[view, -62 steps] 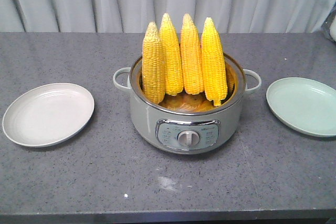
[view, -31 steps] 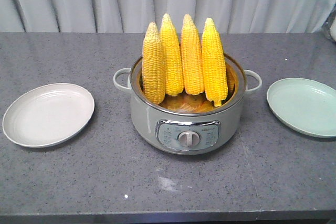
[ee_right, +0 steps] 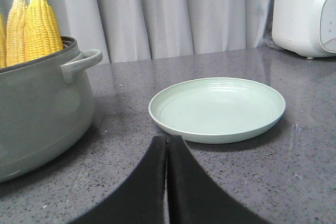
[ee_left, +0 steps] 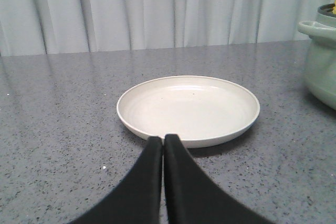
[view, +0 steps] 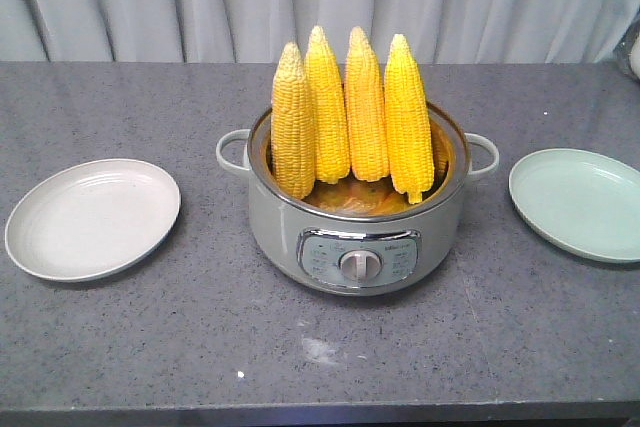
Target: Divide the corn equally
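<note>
Corn [view: 350, 112]: four cobs upright, tips up, side by side in cooker pot [view: 358, 247] at centre of worktop [view: 120, 347], tips exposed for grasping. Cream plate [view: 92, 217] near left edge and green plate [view: 578, 204] near right edge, probably two cobs each. Left gripper [ee_left: 163, 145] and right gripper [ee_right: 167, 145]: fingers pressed together, nothing held, each facing own plate.

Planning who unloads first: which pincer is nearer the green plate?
Right. The right pincer sits just before the green plate; the left pincer faces the cream plate, on the far side of the pot.
</note>
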Controlling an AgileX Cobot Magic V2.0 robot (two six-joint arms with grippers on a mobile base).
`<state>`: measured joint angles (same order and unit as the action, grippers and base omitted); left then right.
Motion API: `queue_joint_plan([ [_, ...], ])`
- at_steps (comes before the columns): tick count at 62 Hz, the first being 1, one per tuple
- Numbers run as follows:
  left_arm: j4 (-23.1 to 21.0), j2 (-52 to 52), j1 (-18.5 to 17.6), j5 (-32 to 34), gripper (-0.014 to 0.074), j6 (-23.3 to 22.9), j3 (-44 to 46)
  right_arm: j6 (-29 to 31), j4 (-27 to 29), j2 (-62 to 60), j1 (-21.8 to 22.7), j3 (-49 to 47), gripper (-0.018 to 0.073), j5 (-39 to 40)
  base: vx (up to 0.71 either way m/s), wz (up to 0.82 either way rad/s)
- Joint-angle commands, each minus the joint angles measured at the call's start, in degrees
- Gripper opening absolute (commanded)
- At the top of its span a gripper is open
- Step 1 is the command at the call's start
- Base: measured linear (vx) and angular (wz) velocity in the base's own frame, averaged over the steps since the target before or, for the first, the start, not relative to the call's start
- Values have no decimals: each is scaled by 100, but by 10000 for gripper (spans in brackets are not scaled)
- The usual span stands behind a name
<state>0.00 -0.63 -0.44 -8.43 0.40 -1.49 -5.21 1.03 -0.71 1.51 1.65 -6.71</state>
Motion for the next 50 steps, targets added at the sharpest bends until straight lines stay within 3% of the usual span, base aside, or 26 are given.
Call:
queue_joint_plan([
  [1, 0, -94, 5, 420, -6, -40, -86, 58, -40, -25, 25, 42, -6, 419, 0, 0],
  [50, 0, -94, 5, 420, -6, -40, -86, 58, -40, -25, 25, 42, -6, 414, 0, 0],
])
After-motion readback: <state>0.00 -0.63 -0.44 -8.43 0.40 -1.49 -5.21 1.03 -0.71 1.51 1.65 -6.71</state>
